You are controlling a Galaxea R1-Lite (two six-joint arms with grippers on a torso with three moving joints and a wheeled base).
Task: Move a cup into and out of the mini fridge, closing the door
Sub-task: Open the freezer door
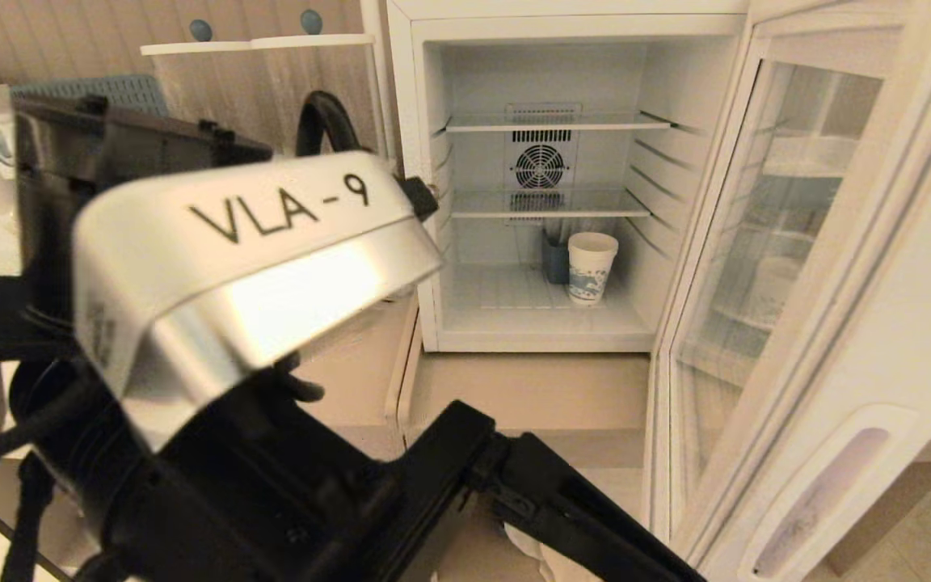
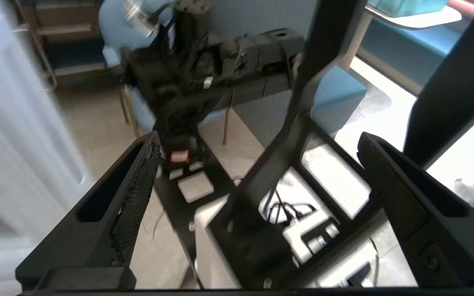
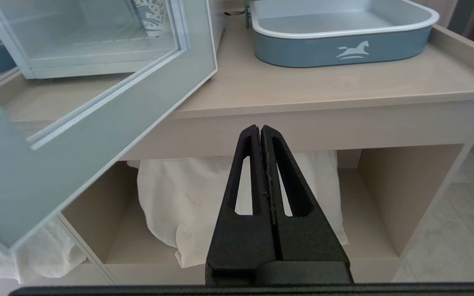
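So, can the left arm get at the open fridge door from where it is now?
Probably yes: the door stands wide open and nothing blocks it, and the left gripper is open and empty, though it points away from it.

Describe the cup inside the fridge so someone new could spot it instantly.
The mini fridge stands with its door swung open. On its floor, below both wire shelves, at the right, stands a paper cup: white with a blue pattern, taller and paler than the dark container beside it.
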